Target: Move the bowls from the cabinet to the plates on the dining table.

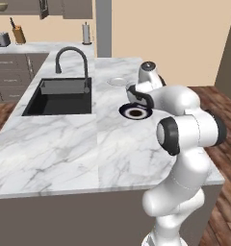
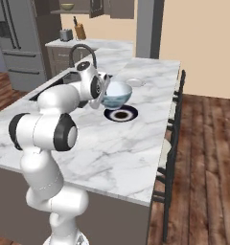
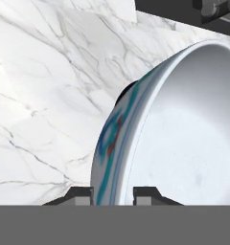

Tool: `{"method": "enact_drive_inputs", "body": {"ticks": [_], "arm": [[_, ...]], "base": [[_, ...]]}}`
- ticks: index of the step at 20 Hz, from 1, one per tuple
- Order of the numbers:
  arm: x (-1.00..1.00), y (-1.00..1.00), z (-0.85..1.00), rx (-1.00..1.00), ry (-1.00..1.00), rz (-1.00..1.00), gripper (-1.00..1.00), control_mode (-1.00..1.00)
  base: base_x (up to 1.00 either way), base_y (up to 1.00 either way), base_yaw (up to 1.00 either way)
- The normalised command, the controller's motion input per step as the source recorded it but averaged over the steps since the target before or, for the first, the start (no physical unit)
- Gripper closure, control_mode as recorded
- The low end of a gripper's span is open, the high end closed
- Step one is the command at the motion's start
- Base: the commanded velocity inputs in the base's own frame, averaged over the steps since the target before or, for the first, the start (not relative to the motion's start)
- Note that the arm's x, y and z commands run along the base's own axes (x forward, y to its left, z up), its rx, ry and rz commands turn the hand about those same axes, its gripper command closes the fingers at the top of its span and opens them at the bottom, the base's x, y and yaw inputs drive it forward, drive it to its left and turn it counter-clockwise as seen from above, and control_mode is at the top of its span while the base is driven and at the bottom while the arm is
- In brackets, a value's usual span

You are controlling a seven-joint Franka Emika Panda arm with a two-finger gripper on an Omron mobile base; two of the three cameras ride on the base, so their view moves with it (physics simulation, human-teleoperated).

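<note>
My gripper (image 2: 103, 94) is shut on the rim of the white bowl with a blue pattern (image 2: 116, 93), holding it tilted just above the black-rimmed plate (image 2: 120, 114) on the dining table (image 2: 112, 143). In the hand view the bowl's rim (image 3: 118, 143) runs between the fingertips (image 3: 82, 195), and the bowl's white inside faces right. The pale plate (image 2: 135, 82) lies beyond it, bare. In the left base view my arm hides the bowl, while both plates (image 1: 135, 112) (image 1: 116, 81) show. The olive-tan bowl (image 2: 67, 6) sits in the open cabinet (image 2: 95, 6) at the back.
The black sink (image 1: 64, 96) and arched faucet (image 1: 71, 55) lie left of the plates. Dark chairs (image 2: 173, 119) line the island's right edge. On the back counter stand a toaster (image 1: 2, 39), a knife block (image 1: 19, 34) and a paper towel roll (image 1: 86, 33).
</note>
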Motion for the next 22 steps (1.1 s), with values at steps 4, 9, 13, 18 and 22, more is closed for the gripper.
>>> {"method": "enact_drive_inputs", "body": {"ticks": [4,9,13,18,22], "arm": [[0.35,-0.03,-0.19,0.00,0.00,0.00,1.00,-1.00],[0.27,-0.01,-0.22,0.00,0.00,0.00,1.00,-1.00],[0.21,0.00,-0.21,0.00,0.00,0.00,1.00,-1.00],[0.22,0.00,-0.15,0.00,0.00,0.00,1.00,-1.00],[0.23,0.00,-0.10,0.00,0.01,0.00,1.00,-1.00]], "base": [[0.00,0.00,0.00],[0.00,0.00,0.00],[0.00,0.00,0.00],[0.00,0.00,0.00],[0.00,0.00,0.00]]}}
